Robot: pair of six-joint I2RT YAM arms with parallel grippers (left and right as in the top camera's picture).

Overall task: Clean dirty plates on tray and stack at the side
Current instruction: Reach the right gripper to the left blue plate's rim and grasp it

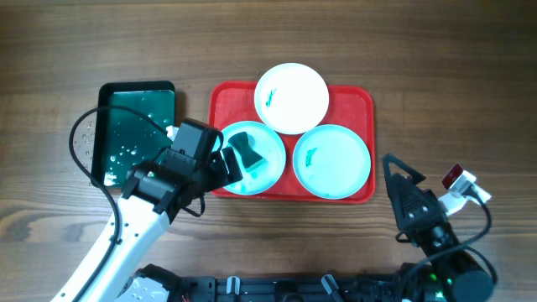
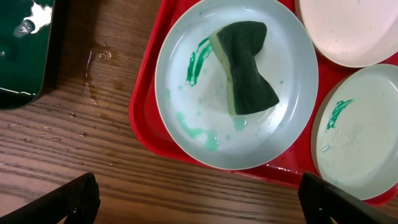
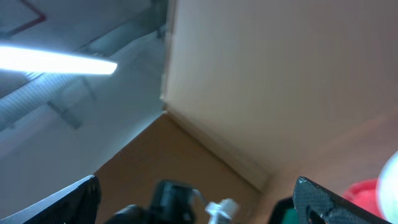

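a: plates (image 1: 291, 98), three, all inside the red tray (image 1: 226, 99): pale turquoise at its near-left, white at its far middle, turquoise at its near-right. a teal smear on each, not yet wiped.

b: left of the tray, a dark green tray (image 1: 138, 105) holding water, with drops on the table (image 2: 93, 93) between the two. probably slippery there.

a: left gripper (image 2: 200, 208) over the tray's near-left corner, fingers spread wide, holding nothing. green sponge (image 2: 245, 68) lying loose on the left turquoise plate (image 2: 186, 124), beside its smear (image 2: 198, 59).

b: risk there: closing off-centre and only nudging the sponge. or pressing hard and skating the wet plate into the white plate (image 2: 348, 31) or up the tray's rim.

a: also spreading the teal instead of lifting it; thin puddles of it along the plate's near side.

b: right turquoise plate (image 1: 331, 161) with its rim touching or under the white one, hard to tell which. a shove on one likely to shift the other.

a: right gripper (image 3: 202, 205) well off the tray's right edge, fingers parted wide, empty, wrist camera aimed at the ceiling. no steadying help from there.
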